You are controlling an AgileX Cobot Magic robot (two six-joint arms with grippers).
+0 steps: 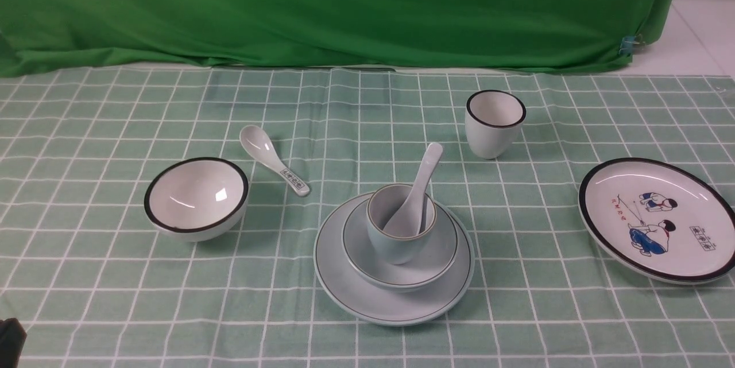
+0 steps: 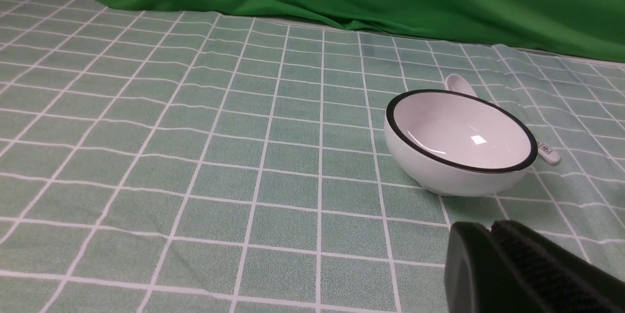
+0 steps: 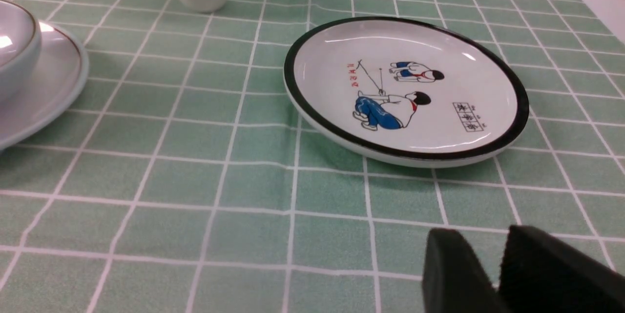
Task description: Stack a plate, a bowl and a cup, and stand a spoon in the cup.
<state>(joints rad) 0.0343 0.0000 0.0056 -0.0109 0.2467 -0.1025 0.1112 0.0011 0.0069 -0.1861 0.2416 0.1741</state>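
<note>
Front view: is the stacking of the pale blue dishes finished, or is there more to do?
It looks finished. The pale blue plate carries the shallow bowl, the cup sits in that bowl, and the plain white spoon stands in the cup. Nothing is in hand: neither arm reaches over the table. The black-rimmed bowl, cup, cartoon plate and printed spoon stay aside.

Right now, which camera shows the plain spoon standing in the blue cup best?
The front view: the spoon leans in the cup, fully visible. The right wrist view catches only the stack's edge, no spoon; the left wrist view misses it.
</note>
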